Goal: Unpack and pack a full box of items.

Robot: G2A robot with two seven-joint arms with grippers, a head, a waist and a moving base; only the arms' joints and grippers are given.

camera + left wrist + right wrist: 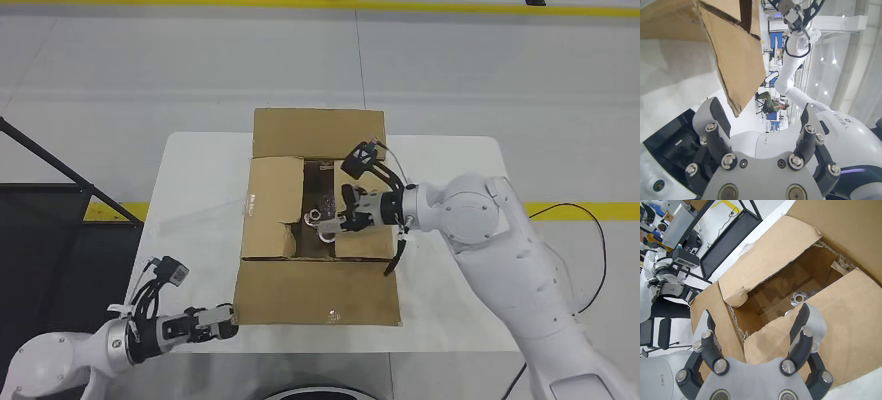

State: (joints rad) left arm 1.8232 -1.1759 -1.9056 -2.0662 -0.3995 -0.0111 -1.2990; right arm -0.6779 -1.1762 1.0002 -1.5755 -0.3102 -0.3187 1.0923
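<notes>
An open cardboard box [318, 290] stands in the middle of the white table [200, 180], its flaps spread and torn. Inside lie silvery metal flange parts [798, 298], also seen from above [316, 214]. My right gripper [757, 315] hangs over the opening [333, 223]. It is open, and the torn edge of the box's near inner flap [776, 336] runs between its fingers [802, 317]. My left gripper [761, 104] is open and empty at the table's front left [222, 323], just off a corner of an outer flap [738, 79].
A black metal rack [45, 215] stands off the table's left side. An office chair [660, 332] sits on the floor beyond the box. Bare tabletop lies to the left and right of the box [450, 180].
</notes>
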